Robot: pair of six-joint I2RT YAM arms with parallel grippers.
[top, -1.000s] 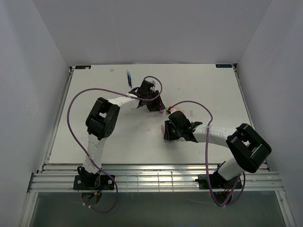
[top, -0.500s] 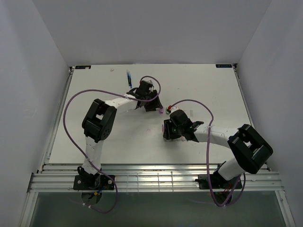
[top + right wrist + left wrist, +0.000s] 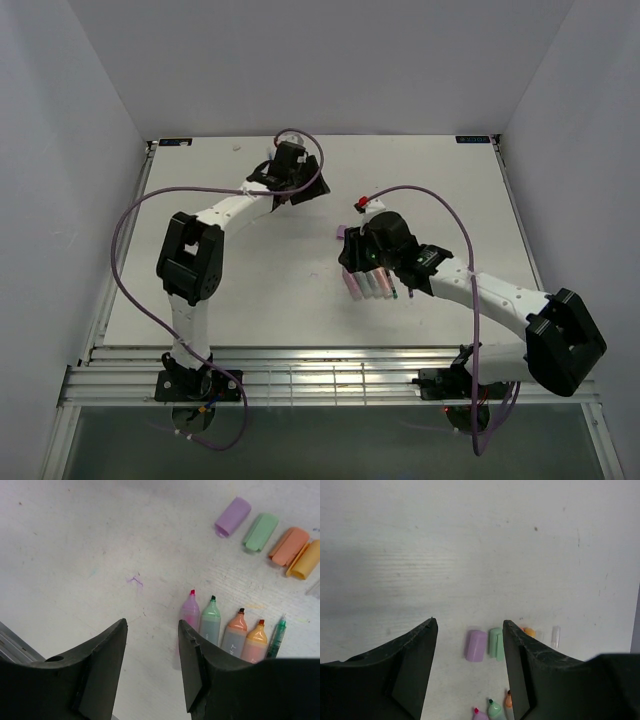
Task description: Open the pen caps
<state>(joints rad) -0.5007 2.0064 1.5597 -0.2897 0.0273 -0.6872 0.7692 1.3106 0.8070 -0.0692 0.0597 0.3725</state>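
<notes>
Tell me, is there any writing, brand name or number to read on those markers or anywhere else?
No text can be read here.
orange marker: faint dark print on the barrel, too blurred to read.
left corner sticker: too small to read.
right corner sticker: too small to read.
pen caps: no print shows.

Quick status from my end. My left arm (image 3: 230, 208) is stretched up toward the far side of the surface (image 3: 440, 180), with the elbow kinked out to the left and the wrist tipped over. The left hand (image 3: 469, 621) has its fingers (image 3: 410, 670) spread apart with nothing between them, and it hangs off the surface. My right arm (image 3: 490, 295) comes in from the right toward the middle, forearm low. The right hand (image 3: 151, 622) is the same deal: fingers apart, empty, looking down from above the surface.
</notes>
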